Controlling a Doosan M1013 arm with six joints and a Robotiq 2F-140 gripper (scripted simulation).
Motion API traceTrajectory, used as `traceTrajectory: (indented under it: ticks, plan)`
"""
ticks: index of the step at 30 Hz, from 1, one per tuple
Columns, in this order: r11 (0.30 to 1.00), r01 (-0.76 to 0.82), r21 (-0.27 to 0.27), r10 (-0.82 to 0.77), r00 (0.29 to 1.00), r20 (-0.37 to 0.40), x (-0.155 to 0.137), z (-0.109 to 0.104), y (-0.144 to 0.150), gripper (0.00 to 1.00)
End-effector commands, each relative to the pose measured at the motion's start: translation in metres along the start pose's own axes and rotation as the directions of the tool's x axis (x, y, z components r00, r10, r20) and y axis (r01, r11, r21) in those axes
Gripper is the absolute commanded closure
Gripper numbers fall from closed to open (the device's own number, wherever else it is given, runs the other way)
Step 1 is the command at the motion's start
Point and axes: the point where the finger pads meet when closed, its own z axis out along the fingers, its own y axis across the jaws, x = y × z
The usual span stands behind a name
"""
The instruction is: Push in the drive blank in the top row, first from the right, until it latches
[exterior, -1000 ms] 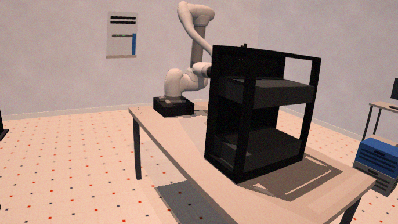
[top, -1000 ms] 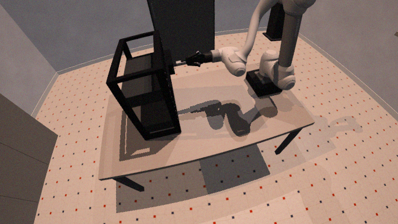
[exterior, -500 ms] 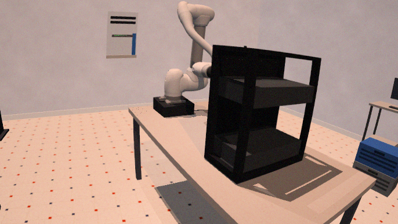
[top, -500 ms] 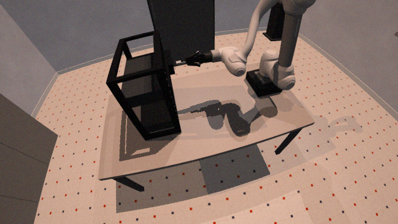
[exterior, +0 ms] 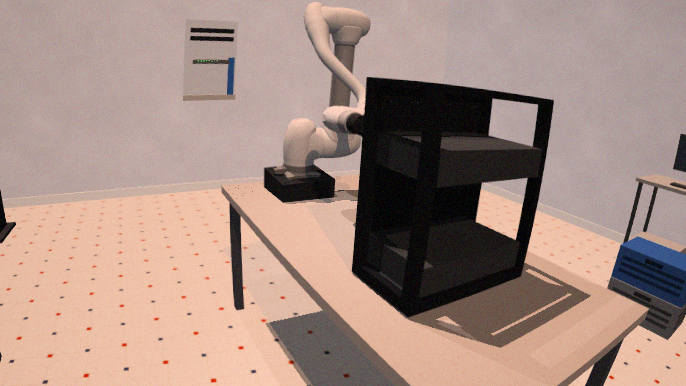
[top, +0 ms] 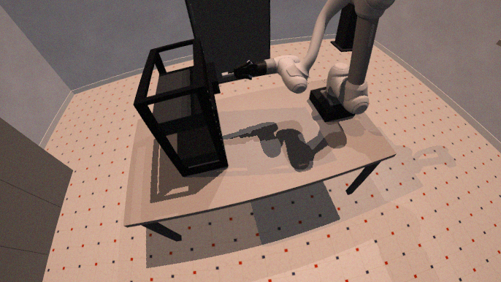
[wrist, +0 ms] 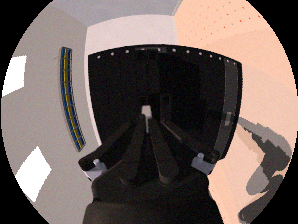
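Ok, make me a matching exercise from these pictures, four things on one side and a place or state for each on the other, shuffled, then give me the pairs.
Things:
1. gripper
2. rack
3. blue box
4. poster

Places or states:
A. on the floor past the table's end
B. fingers shut together, holding nothing, pointed at the rack's front
C. on the wall behind the arm
D. standing upright on the table

Pairs: 1-B, 2-D, 3-A, 4-C

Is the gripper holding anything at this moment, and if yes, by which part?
Nothing is held. The gripper is shut with empty fingers, pointing at the rack front.
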Motion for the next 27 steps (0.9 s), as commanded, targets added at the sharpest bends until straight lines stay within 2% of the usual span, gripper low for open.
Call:
traceTrajectory:
  ticks: [1, 15, 27]
  plan:
    - [1.0, -0.001, 0.001, 0.001, 1.0, 0.003, 0.02, -0.004, -0.002, 1.0]
    - [1.0, -0.001, 0.001, 0.001, 1.0, 0.003, 0.081, -0.015, -0.007, 1.0]
    - [1.0, -0.001, 0.001, 0.001, 1.0, 0.003, 0.089, -0.015, -0.007, 1.0]
